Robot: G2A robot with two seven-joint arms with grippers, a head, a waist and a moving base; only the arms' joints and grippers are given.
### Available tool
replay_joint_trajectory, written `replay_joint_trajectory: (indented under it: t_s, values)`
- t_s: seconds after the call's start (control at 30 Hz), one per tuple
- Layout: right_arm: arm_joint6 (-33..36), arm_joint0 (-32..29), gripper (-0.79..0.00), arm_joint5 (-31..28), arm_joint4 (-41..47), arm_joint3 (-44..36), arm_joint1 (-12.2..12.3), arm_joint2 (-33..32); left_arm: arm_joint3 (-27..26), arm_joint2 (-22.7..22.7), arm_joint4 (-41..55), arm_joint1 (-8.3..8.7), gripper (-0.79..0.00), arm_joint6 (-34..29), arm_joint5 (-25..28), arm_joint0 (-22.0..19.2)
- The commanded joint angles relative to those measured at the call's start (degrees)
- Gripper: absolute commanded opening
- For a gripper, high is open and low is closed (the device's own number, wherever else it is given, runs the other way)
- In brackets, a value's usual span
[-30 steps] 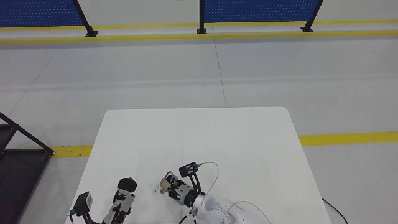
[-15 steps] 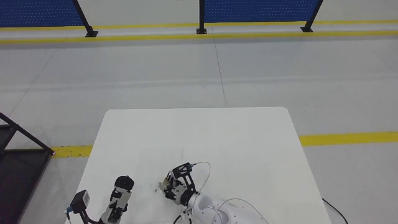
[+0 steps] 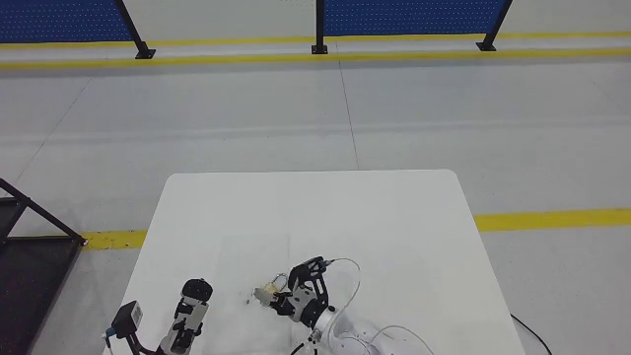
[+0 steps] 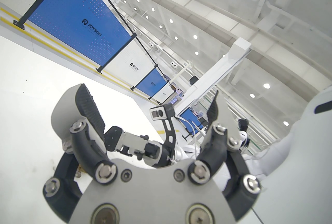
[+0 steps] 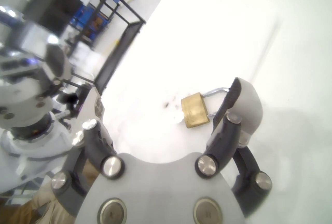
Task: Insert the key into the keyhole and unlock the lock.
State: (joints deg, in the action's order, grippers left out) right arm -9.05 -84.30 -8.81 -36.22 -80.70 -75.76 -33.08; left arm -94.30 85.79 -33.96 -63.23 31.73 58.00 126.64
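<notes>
A brass padlock with a silver shackle lies flat on the white table. A small silvery bit sits at the end of its body; I cannot tell if it is the key. My right gripper is open just behind the padlock, and one fingertip is beside the shackle. In the top view the padlock lies just left of the right gripper. My left gripper is open, holds nothing and is tilted up towards the ceiling, near the table's front left.
A black metal frame stands off the table's left edge. The table's far half and right side are bare white surface. The two arms are close together at the front edge, with the padlock between them.
The right gripper has drawn back to the right, and the padlock now lies free on the table. The left arm moved only very slightly early on, then kept still.
</notes>
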Motion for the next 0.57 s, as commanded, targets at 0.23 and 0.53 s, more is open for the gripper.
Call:
replay_joint_trajectory:
  t_s: [0.23,0.53]
  values:
    - [-4.7,-6.2,0.0,-11.3,-1.4,-6.0,3.3,-6.6,0.0,0.0,0.0,0.0,0.0,0.0,0.0,0.0]
    - [-4.3,-6.1,0.0,-10.1,-1.5,-5.9,3.2,-6.6,0.0,0.0,-0.1,-0.01,0.0,-0.1,-0.2,-0.1]
